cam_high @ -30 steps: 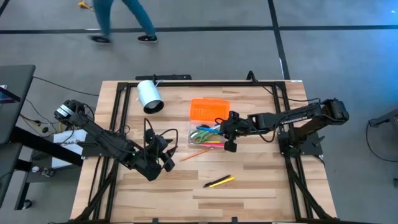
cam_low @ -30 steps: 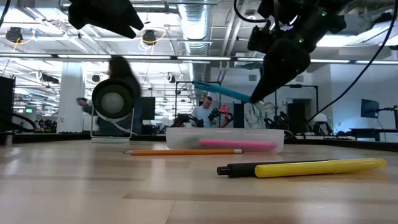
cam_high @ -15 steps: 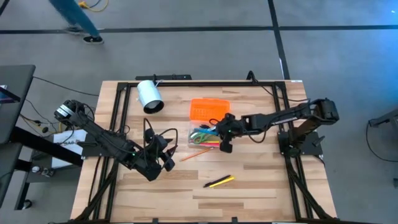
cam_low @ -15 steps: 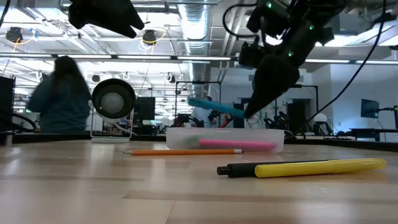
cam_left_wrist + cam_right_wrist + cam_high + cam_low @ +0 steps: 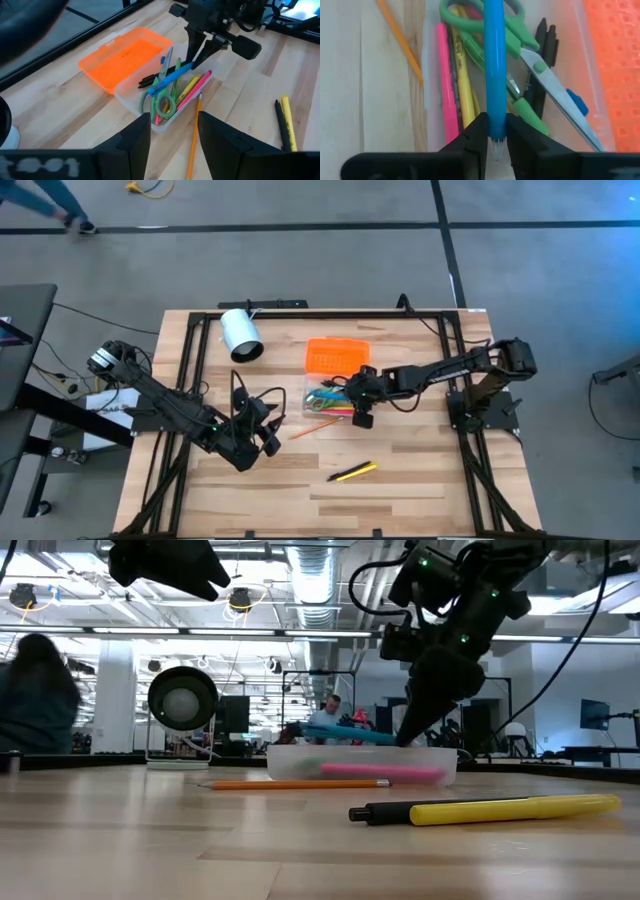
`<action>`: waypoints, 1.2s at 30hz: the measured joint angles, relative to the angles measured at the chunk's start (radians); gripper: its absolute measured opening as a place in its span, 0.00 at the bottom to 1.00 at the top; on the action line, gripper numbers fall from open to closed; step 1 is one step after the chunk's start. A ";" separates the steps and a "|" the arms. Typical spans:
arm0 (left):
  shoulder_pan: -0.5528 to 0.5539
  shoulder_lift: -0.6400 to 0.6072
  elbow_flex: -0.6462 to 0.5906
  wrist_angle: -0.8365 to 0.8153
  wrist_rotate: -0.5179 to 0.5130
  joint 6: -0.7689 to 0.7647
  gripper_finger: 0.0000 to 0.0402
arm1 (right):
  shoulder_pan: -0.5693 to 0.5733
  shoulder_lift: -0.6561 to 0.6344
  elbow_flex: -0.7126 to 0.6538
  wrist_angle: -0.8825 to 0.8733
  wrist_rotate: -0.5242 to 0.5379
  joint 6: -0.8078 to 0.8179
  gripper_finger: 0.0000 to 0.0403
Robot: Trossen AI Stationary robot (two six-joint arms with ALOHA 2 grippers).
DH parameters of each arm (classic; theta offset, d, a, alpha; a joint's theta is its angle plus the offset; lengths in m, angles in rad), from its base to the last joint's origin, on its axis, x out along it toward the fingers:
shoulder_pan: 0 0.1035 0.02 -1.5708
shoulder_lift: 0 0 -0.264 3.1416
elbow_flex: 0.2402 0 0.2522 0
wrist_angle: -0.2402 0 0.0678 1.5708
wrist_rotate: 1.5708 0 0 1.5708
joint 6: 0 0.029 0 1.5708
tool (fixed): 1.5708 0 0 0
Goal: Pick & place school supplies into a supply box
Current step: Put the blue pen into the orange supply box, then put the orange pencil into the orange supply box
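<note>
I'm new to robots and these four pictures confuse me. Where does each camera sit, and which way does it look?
High view: above the table, looking straight down; both arms show.
Low view: at table-top height, facing the room; the right gripper hangs over the supply box.
Left wrist view: on the left arm, over its own fingers, toward the box.
Right wrist view: on the right arm, its fingers around a blue pen.
All four show the box.
</note>
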 joint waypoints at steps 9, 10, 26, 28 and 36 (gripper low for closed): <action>0.000 0.000 0.000 -0.003 0.000 0.007 0.38 | 0.000 -0.034 0.000 -0.008 0.001 0.013 0.25; 0.000 0.000 0.000 -0.003 0.001 0.007 0.38 | 0.000 -0.034 0.000 -0.015 0.000 0.021 0.27; -0.001 0.000 -0.263 0.367 0.210 -0.013 0.38 | 0.213 -0.323 0.000 -0.019 0.149 0.097 0.35; 0.000 0.000 -0.311 0.452 0.221 0.008 0.38 | 0.246 -0.363 0.000 -0.039 0.171 0.135 0.33; 0.067 0.021 -0.406 0.617 0.314 0.154 0.38 | 0.400 -0.449 0.000 -0.101 0.272 0.266 0.30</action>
